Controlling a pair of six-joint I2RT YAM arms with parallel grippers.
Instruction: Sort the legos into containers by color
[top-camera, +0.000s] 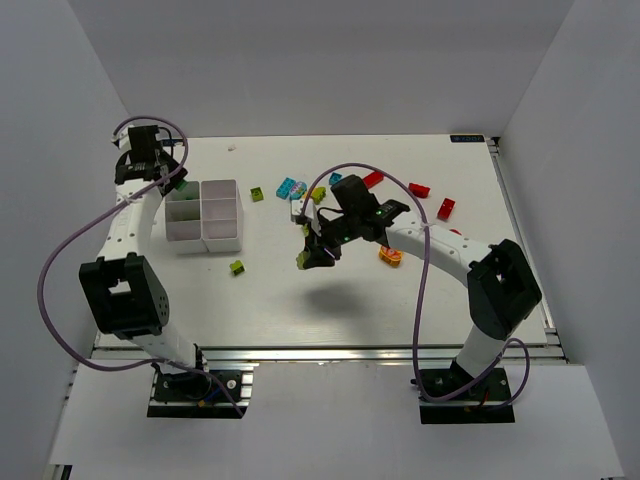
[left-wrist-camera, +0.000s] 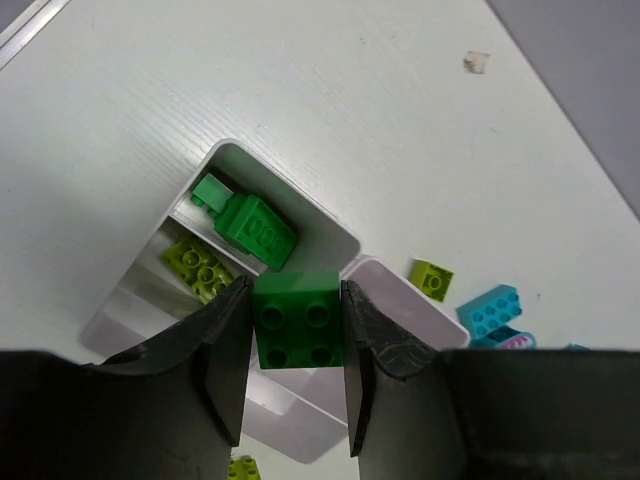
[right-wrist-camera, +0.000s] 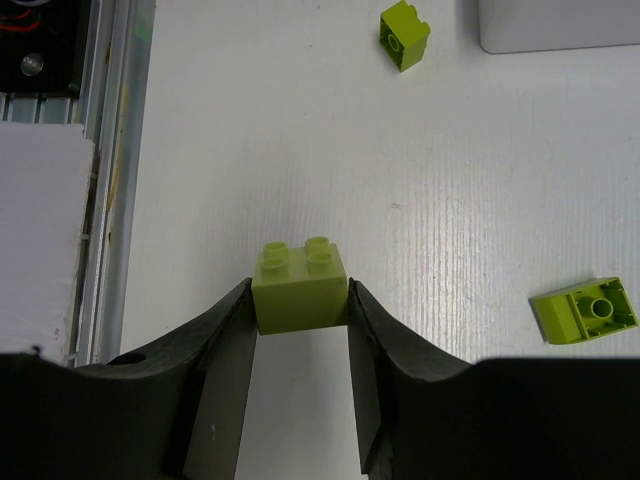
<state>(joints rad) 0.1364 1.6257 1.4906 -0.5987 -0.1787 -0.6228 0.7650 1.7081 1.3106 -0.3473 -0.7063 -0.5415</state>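
Note:
My left gripper (left-wrist-camera: 295, 292) is shut on a dark green lego (left-wrist-camera: 296, 330) and holds it above the white containers (left-wrist-camera: 338, 228). Below it, one compartment holds a dark green lego (left-wrist-camera: 248, 226) and the one beside it holds lime legos (left-wrist-camera: 200, 268). From above, the left gripper (top-camera: 170, 184) hangs over the far left corner of the containers (top-camera: 222, 243). My right gripper (right-wrist-camera: 299, 287) is shut on a lime lego (right-wrist-camera: 298, 292), lifted over the table's middle (top-camera: 306, 256). Loose legos lie beyond it: cyan (top-camera: 291, 187), red (top-camera: 419, 189) and orange (top-camera: 390, 256).
A lime lego (top-camera: 237, 267) lies in front of the containers and another (top-camera: 257, 194) lies to their right. Both lie on the table to the left of the right gripper. The aluminium rail (right-wrist-camera: 110, 150) marks the near table edge. White walls enclose three sides.

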